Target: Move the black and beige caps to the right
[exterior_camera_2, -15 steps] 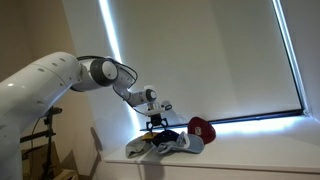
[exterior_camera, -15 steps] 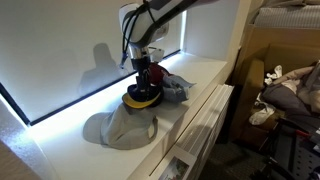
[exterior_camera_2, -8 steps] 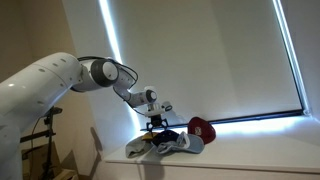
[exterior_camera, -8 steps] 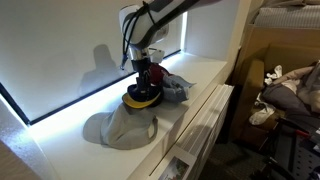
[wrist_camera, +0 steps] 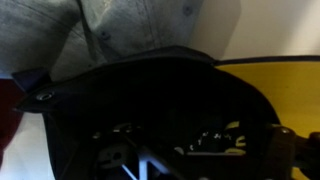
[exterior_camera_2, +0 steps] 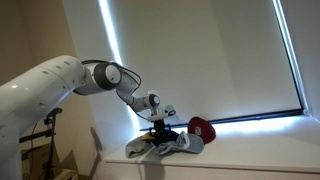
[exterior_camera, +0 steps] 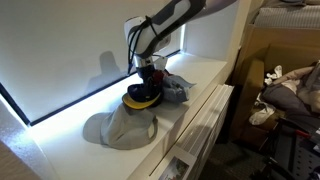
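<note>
Wrist view: the black cap [wrist_camera: 150,105] fills the frame, its yellow brim [wrist_camera: 275,85] to one side.
In an exterior view the gripper [exterior_camera: 146,80] sits on that cap on the ledge [exterior_camera: 212,70], with the beige cap [exterior_camera: 120,128] just beside. The jaws are still almost fully open, just starting to close. The cloth looks soft and light, so the crown seems the best place to pinch.

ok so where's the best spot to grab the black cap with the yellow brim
On the black cap, probably the crown, from straight above: it lies hollow side up, while its flat yellow brim lies on the beige cap with little room underneath. The gripper hangs right over it.
</note>
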`<state>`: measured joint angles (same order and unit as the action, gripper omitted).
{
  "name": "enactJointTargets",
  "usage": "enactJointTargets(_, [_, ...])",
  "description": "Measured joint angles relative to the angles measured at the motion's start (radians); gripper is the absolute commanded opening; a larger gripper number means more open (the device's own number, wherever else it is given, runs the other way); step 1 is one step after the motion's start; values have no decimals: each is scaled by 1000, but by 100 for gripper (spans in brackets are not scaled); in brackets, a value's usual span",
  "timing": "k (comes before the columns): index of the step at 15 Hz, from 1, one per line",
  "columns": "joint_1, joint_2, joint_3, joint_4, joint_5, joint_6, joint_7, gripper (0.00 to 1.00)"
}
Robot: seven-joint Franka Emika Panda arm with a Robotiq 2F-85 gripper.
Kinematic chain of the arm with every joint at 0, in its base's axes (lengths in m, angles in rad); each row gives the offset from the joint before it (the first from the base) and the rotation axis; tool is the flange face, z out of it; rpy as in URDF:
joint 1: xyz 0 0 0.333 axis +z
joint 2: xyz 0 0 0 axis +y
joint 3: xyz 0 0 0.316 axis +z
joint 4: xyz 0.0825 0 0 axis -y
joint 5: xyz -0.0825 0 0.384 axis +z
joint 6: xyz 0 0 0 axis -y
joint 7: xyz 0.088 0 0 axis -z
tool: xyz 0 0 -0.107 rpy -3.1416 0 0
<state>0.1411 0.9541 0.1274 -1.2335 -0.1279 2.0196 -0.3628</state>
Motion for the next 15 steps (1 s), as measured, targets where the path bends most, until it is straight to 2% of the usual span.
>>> enactJointTargets(1, [0, 0, 0, 0, 0, 0, 0, 57])
enactJointTargets(9, [1, 0, 3, 0, 0, 0, 0, 2])
enactJointTargets(15, [1, 0, 3, 0, -2, 6, -1, 5])
